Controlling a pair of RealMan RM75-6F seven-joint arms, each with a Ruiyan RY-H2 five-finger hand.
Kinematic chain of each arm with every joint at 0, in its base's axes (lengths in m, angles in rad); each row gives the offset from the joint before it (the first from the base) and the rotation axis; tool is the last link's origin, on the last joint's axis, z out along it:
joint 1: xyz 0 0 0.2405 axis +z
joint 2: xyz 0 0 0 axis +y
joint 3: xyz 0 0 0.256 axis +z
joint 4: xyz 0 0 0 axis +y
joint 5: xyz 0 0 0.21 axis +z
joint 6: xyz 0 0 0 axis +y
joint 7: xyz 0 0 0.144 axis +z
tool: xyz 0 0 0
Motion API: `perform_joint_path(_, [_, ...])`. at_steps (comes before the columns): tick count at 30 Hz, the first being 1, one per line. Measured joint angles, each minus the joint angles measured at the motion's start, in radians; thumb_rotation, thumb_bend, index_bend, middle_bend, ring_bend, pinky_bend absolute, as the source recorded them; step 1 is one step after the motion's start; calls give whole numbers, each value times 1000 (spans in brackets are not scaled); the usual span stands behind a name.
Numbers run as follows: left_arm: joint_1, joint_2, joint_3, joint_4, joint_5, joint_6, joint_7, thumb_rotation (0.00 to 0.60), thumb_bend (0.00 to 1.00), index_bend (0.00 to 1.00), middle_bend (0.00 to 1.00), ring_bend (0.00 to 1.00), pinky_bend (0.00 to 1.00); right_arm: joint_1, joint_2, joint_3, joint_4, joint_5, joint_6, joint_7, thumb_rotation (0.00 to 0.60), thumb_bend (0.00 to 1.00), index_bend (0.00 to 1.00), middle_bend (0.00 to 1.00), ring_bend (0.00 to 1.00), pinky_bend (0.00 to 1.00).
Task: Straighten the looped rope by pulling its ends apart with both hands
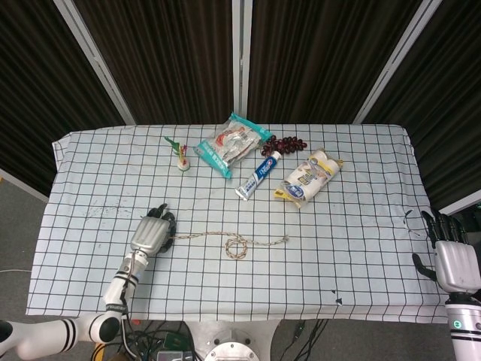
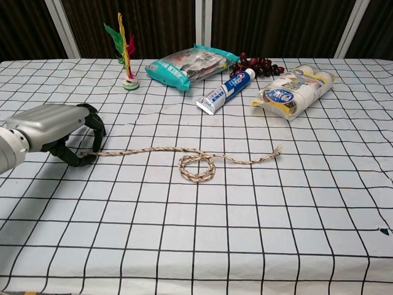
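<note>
Braided rope (image 2: 196,161) is lying looped beside the left hand (image 2: 58,132), whose fingers are curling over its near end; grip unclear. Right hand (image 1: 453,259) is waiting spread, far off.

The left hand (image 2: 55,130) lies low with fingers curled downward. The right hand (image 1: 453,259) is raised, palm down, fingers apart.
</note>
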Motion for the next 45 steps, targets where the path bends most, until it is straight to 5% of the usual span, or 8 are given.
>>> perform_joint_path(11, [-8,-9,7,16,-4,-1,12,600,327,512,288,60,175,0,-1,1,1,2,-1,0,600,249,0,0,0,0])
perform_joint_path(37, [-4,-4,2,-1,27,56,21,600,417,630,330,82,176,3,3,-10,-28,-42,12,-26,600,252,0,0,0,0])
perform_joint_path(45, [1,8,5,-19,40,65,15,600,417,631,332,83,176,66,-18,-27,-62,-68,-93,-101,600,258,0,22,0,0])
